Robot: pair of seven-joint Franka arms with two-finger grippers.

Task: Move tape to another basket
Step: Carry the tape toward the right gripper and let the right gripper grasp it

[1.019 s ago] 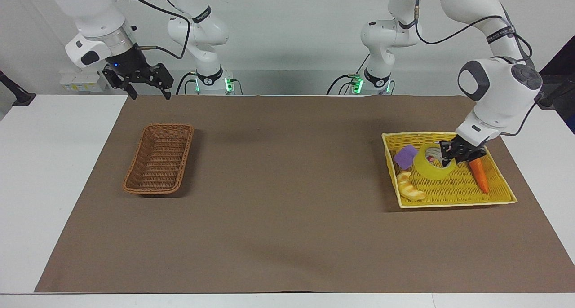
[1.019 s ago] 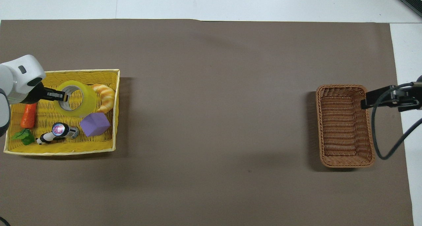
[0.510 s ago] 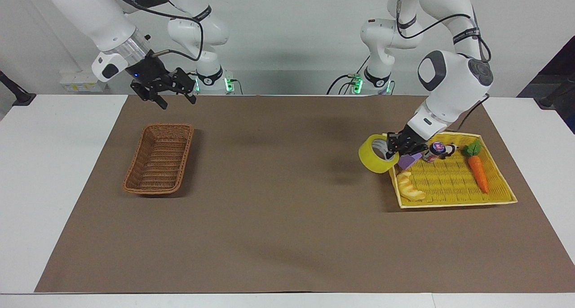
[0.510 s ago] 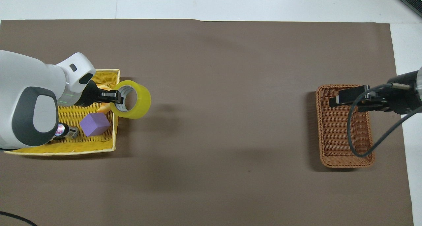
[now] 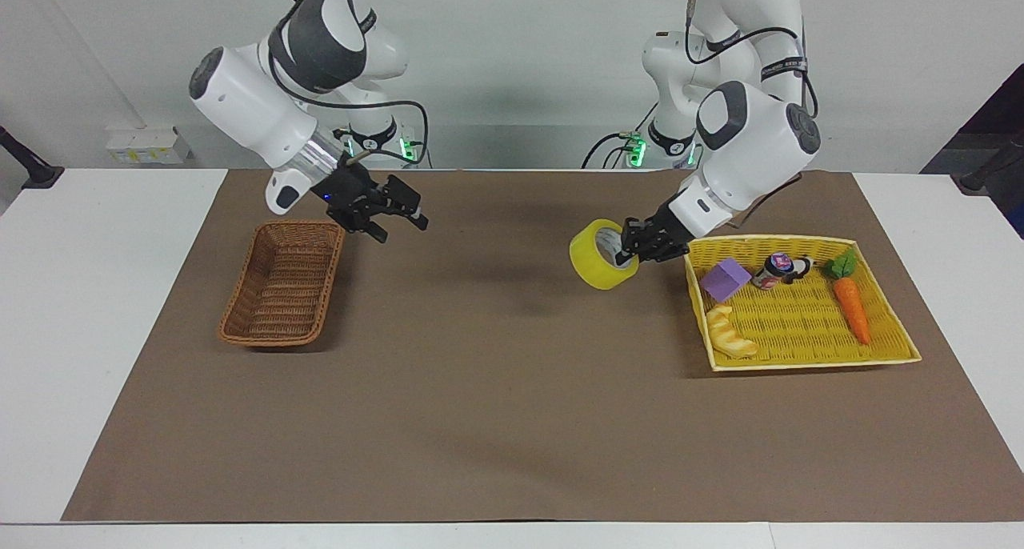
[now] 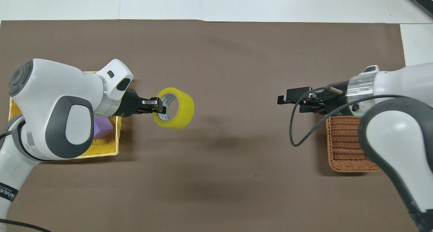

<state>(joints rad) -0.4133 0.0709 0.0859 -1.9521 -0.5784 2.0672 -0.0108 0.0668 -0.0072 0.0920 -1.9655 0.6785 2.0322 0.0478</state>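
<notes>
The yellow tape (image 5: pixel 598 266) (image 6: pixel 180 112) hangs in the air over the brown mat, just off the yellow tray's edge toward the table's middle. My left gripper (image 5: pixel 629 252) (image 6: pixel 158 107) is shut on the roll's wall, one finger inside the core. The brown wicker basket (image 5: pixel 280 293) (image 6: pixel 341 147) sits at the right arm's end, with nothing in it. Over the mat beside that basket's corner hovers my right gripper (image 5: pixel 400 217) (image 6: pixel 287 99), open and holding nothing.
The flat yellow tray (image 5: pixel 816 363) (image 6: pixel 101 148) at the left arm's end holds a purple block (image 5: pixel 726 280), a croissant (image 5: pixel 730 333), a carrot (image 5: pixel 850 307) and a small can (image 5: pixel 774 269). A brown mat (image 5: pixel 512 389) covers the table.
The left gripper lifted the tape out of the yellow tray and carried it toward the table's middle. The right arm swung from outside the basket toward the middle too, staying open.
</notes>
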